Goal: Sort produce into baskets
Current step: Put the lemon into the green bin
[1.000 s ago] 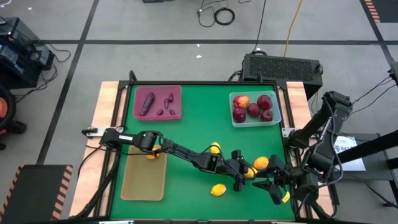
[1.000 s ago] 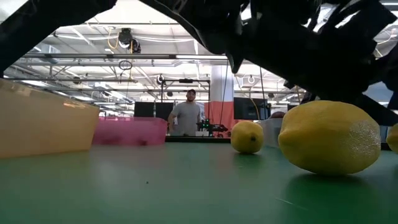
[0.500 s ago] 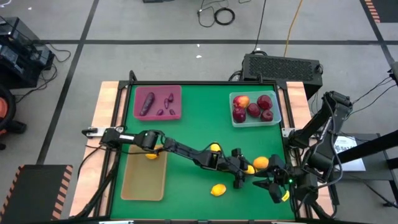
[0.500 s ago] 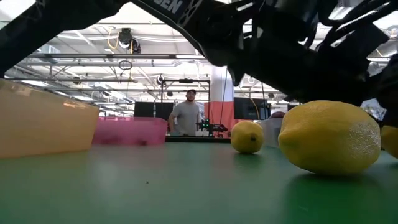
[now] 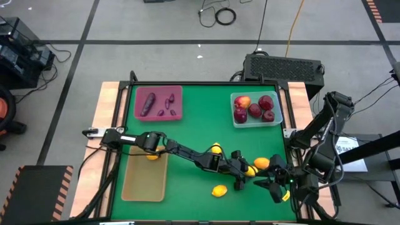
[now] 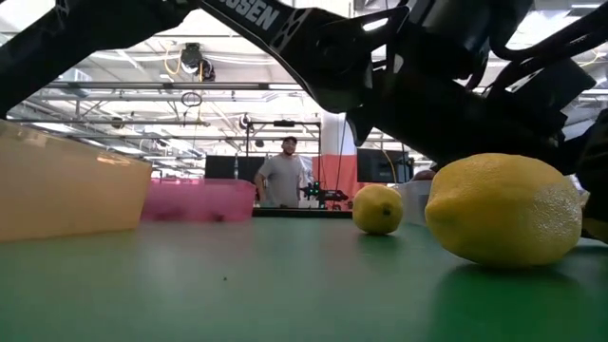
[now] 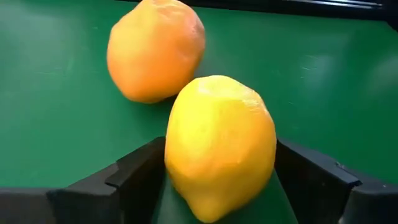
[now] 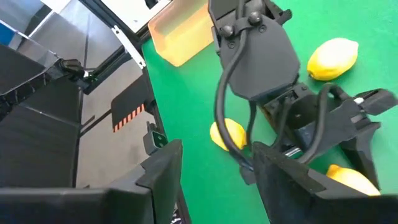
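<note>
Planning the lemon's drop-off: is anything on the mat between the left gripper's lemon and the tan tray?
One lemon lies beside the direct line; the lemon sits between the left gripper fingers, and the tan tray is otherwise unobstructed.

In the low view, dark arm links hang above the nearest lemon [image 6: 503, 209]. The tan tray [image 6: 66, 190] is cut off at nine o'clock. The small purple pieces [image 5: 167, 105] in the maroon tray [image 5: 139, 92] are too small to identify.

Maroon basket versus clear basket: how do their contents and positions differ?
The maroon basket sits at the table's far left and holds dark purple vegetables; the clear basket sits far right and holds red apples. Both are shallow, rectangular and similar in size.
</note>
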Controlling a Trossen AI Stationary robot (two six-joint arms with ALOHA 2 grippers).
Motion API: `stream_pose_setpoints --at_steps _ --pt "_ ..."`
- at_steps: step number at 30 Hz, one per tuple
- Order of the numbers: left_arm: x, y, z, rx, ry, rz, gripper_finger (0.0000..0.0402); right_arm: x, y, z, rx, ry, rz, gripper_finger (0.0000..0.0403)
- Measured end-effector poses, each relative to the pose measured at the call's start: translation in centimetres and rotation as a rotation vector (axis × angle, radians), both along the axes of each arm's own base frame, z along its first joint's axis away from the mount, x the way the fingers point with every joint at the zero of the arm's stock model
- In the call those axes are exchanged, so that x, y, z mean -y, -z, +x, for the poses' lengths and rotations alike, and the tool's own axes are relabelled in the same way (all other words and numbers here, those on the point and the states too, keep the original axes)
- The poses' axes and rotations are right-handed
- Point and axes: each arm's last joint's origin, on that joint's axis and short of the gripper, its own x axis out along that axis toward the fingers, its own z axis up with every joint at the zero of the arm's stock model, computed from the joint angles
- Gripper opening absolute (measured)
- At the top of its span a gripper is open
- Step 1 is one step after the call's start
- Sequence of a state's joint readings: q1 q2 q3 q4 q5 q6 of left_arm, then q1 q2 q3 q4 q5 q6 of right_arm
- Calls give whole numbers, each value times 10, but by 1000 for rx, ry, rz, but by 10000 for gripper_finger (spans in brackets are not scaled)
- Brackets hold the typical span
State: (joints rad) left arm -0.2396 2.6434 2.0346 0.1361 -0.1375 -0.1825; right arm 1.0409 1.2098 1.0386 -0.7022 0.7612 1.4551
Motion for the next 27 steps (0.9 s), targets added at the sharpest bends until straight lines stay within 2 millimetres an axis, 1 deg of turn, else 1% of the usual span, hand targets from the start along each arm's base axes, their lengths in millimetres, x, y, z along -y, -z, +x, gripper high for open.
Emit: stream_pose_setpoints --at_steps 7,13,17,19,21,23,24,27 --pt "1 0 0 -5 -4 -51 289 1 1 -1 -12 0 -21 185" --pt "1 -2 -1 -14 2 -52 246 2 2 -1 -20 -5 -41 185" --pt "-1 -11 -1 -24 5 -53 218 3 2 -2 -22 -17 -61 185" --pt "-4 -17 -3 -55 1 -46 209 3 2 -2 -22 -21 -67 185" --pt "-6 -26 -6 -86 -4 -38 202 3 2 -2 -21 -27 -76 185" --pt "-8 -38 -11 -138 -6 -26 201 3 2 -2 -20 -34 -85 185" --pt "-9 -46 -15 -166 -7 -19 201 3 2 -2 -21 -35 -91 185" --pt "-13 -79 -31 -275 2 3 201 3 3 -2 -24 -45 -112 185"
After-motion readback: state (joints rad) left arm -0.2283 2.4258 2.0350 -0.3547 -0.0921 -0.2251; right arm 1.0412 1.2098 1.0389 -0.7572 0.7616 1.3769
